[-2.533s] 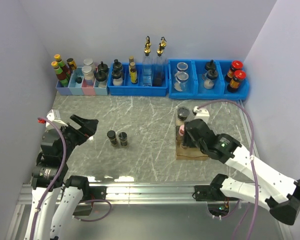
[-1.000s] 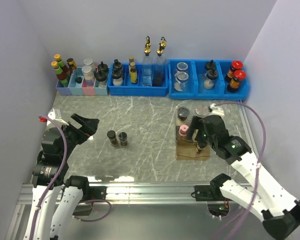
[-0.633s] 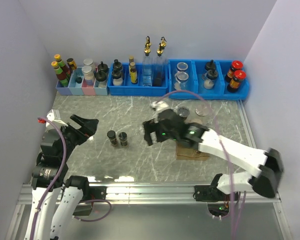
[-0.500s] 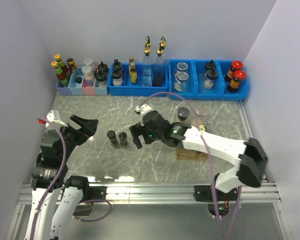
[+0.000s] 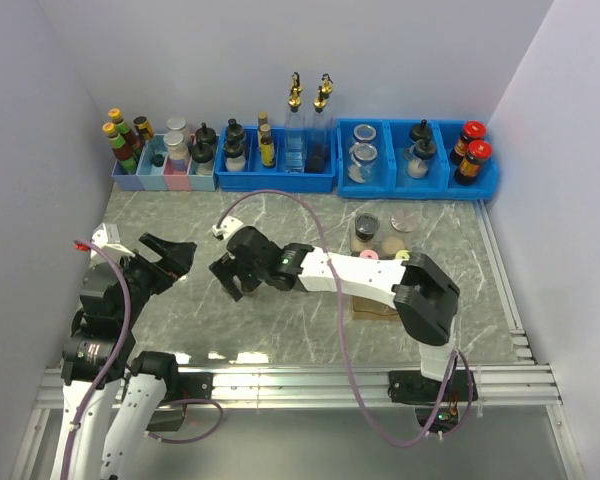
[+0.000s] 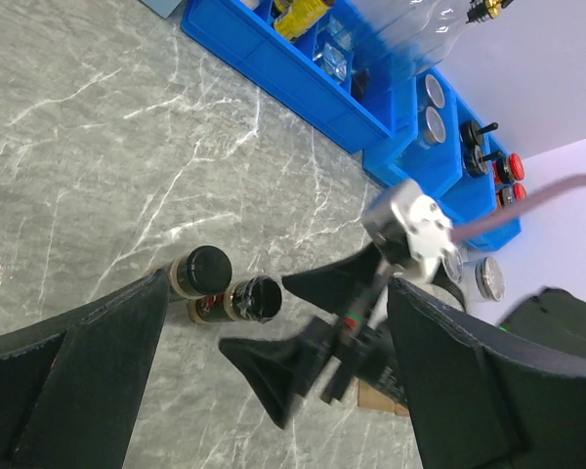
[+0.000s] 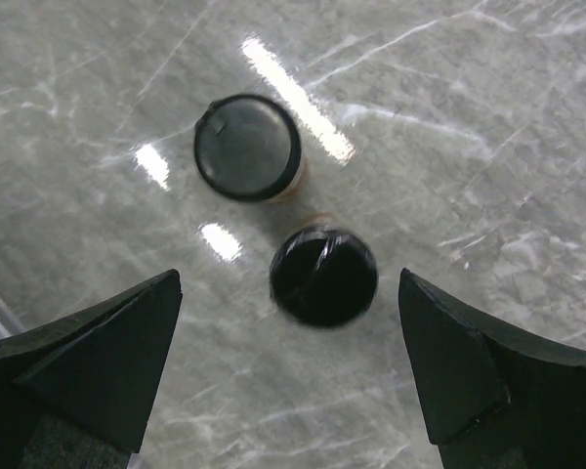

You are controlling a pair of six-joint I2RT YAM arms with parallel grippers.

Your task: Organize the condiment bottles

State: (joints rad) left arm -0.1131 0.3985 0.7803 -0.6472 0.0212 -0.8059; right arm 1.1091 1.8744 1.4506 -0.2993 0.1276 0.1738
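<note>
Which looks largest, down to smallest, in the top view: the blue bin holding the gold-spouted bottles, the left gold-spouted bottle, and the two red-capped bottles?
1. blue bin
2. left gold-spouted bottle
3. red-capped bottles: the two look alike, so no order between them.

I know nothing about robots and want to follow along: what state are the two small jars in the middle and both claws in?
Black-lidded jar: upright, lid on, untouched.
Second black-lidded jar: upright, lid on, untouched.
Right gripper: open, empty, above both jars.
Left gripper: open, empty.
</note>
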